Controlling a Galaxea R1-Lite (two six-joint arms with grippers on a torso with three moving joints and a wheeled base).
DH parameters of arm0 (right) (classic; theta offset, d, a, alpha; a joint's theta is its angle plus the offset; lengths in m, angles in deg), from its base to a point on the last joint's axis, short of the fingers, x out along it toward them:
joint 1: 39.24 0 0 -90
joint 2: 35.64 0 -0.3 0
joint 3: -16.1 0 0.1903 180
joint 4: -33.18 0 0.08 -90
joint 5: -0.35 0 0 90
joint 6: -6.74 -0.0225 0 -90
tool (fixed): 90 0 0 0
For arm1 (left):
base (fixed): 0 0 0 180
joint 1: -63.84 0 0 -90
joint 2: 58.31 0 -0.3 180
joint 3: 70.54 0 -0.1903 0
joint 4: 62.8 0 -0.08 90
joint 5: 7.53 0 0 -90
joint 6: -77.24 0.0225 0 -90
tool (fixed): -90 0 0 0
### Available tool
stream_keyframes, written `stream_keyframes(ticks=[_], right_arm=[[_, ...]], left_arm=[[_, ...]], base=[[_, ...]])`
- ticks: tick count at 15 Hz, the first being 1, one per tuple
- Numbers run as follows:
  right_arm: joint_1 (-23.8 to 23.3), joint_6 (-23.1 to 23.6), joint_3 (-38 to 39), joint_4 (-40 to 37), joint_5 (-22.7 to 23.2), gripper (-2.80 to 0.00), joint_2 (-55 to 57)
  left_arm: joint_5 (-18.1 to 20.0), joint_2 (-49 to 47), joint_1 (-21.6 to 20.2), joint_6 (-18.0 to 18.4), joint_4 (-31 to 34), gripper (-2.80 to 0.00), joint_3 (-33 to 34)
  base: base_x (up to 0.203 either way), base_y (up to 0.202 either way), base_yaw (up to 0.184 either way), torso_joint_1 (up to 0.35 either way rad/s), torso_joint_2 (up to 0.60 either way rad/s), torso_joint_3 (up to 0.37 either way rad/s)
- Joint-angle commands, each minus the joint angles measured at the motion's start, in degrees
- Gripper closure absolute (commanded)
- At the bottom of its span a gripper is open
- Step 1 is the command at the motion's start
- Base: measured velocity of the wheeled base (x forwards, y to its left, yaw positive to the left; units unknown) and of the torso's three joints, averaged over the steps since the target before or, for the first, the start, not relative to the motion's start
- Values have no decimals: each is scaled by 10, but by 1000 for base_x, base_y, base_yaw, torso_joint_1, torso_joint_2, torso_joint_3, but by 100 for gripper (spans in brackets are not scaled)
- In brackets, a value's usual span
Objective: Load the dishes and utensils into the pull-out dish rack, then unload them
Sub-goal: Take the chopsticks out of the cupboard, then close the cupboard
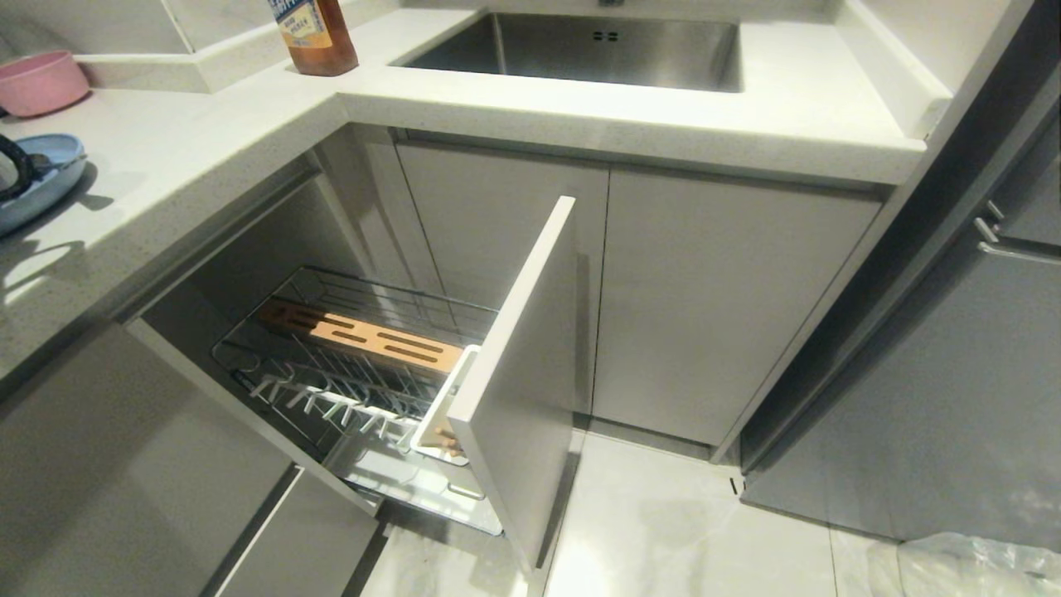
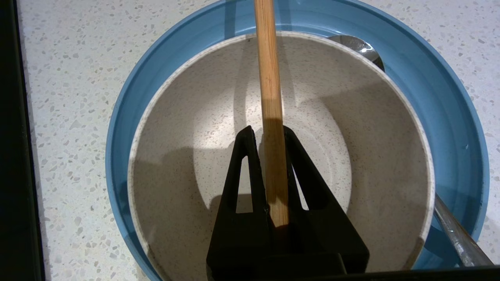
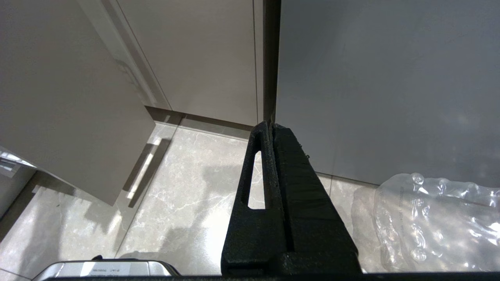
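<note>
- The left hand point(image 2: 269, 134) is clamped on the light-wood chopsticks point(image 2: 269, 89), which show as one wooden shaft running out past the fingertips above the cream speckled bowl point(image 2: 187, 164); whether both sticks are in the grip I cannot tell.
- The bowl sits inside the light-blue plate point(image 2: 449, 128) on the speckled white surface point(image 2: 66, 117), and the metal spoon point(image 2: 457, 230) lies in the plate, partly tucked beneath the bowl's rim.
- In the head view the plate point(image 1: 46, 178) lies at the far left of that surface, near a pink bowl point(image 1: 41, 81), with the pull-out dish rack point(image 1: 365, 365) drawn open below and its pale grey drawer front point(image 1: 518, 381) swung outward.
- The rack looks unloaded, so I judge the unloading is nearly done.
- The right hand point(image 3: 273, 128) hangs low over the floor with its fingers pressed together on nothing, beside a clear plastic bag point(image 3: 433, 222).
- Risk: the sticks are gripped near one end, so the long free length could pivot or slip during the release.
- Risk: if only one stick is pinched, the other may drop.
- Risk: on the way down, the shaft could catch the surface's edge or the wire prongs and miss the white utensil cup point(image 1: 443, 406).
</note>
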Motion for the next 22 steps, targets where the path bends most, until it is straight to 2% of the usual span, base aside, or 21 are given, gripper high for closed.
stream_keyframes(ticks=[1,4,5,6,22], right_arm=[[0,0,0,0,0,0,0],[0,0,0,0,0,0,0],[0,0,0,0,0,0,0],[0,0,0,0,0,0,0],[0,0,0,0,0,0,0]], left_arm=[[-2,0,0,-2,1,0,0],[-2,2,-1,-2,1,0,0],[-2,2,-1,-1,1,-225,0],[-2,2,-1,-1,1,-280,0],[1,38,-3,-4,-9,-280,1]], base=[[0,0,0,0,0,0],[0,0,0,0,0,0],[0,0,0,0,0,0],[0,0,0,0,0,0],[0,0,0,0,0,0]])
